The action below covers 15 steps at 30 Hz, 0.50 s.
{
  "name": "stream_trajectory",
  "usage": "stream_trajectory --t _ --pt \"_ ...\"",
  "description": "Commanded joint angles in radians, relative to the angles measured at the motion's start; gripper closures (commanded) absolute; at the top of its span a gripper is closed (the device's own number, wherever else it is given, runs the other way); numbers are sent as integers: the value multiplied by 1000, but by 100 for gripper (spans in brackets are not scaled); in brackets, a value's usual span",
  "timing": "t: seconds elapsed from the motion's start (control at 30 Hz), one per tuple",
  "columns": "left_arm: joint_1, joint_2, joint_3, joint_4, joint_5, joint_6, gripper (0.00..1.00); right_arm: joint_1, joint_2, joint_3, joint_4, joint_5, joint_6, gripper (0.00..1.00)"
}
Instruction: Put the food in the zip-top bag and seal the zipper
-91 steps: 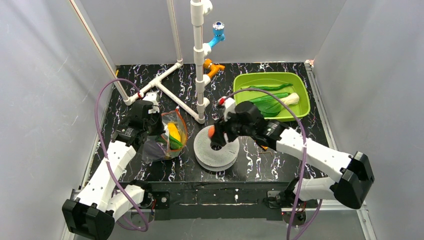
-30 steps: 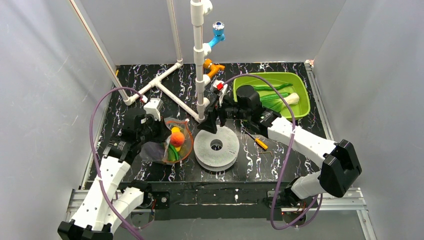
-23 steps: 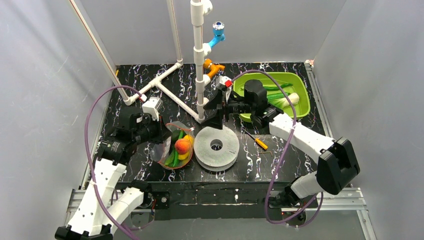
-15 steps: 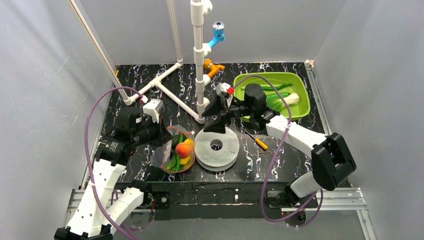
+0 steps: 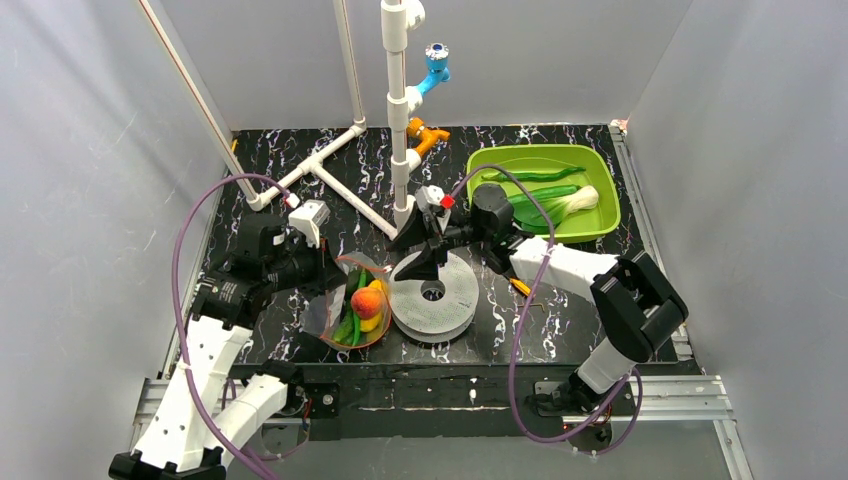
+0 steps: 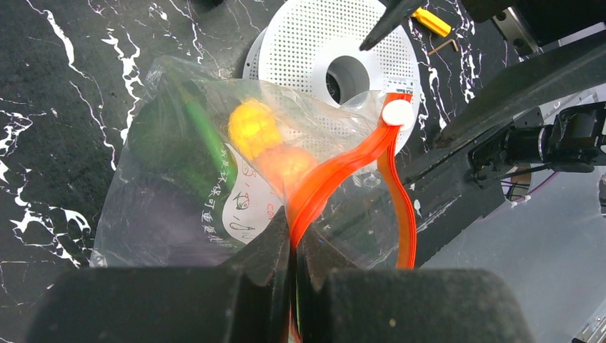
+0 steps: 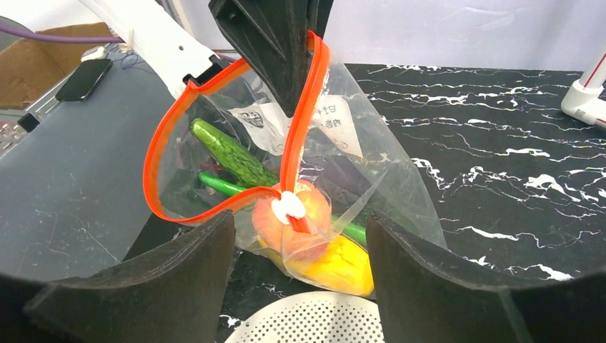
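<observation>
From above, the floppy clear bag (image 5: pixel 330 312) lies on the black marbled table (image 5: pixel 300 190), just left of a white perforated disc (image 5: pixel 445 300). Inside it is food (image 5: pixel 366 298): a round orange fruit, something yellow and slim green pieces. The left gripper (image 5: pixel 322 272) is at the bag's mouth, and the right gripper (image 5: pixel 418 265) hangs over the disc's far rim. Bok choy (image 5: pixel 560 203) lies in a glossy lime tray (image 5: pixel 610 205).

In the left wrist view, the black jaws pinch tight on the orange-red zipper (image 6: pixel 343 166), which arcs to a round white slider (image 6: pixel 397 113).

In the right wrist view, the foam-padded fingers (image 7: pixel 193 264) stand apart, flanking the slider and gripping nothing. The zipper loops open above a bumpy green vegetable (image 7: pixel 232 156).
</observation>
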<state>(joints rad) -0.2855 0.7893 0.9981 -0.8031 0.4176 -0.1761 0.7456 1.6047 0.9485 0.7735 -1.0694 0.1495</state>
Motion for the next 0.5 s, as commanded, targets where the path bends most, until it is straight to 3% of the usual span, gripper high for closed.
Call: stream_trajectory --t 0.0,0.1,0.27,0.37,0.47 --pt "-1 -22 36 -14 36 2 100 43 24 33 27 13 -54 27" --pt "-2 -24 37 -21 33 5 100 66 26 46 -66 73 -138 30" --pt "-2 -27 31 -20 35 4 100 80 32 55 -68 129 -142 43" --pt "-2 -24 32 -24 32 9 100 86 34 63 -73 143 -125 52" --pt "-2 -25 36 -37 3 14 100 87 32 75 -84 130 -96 69"
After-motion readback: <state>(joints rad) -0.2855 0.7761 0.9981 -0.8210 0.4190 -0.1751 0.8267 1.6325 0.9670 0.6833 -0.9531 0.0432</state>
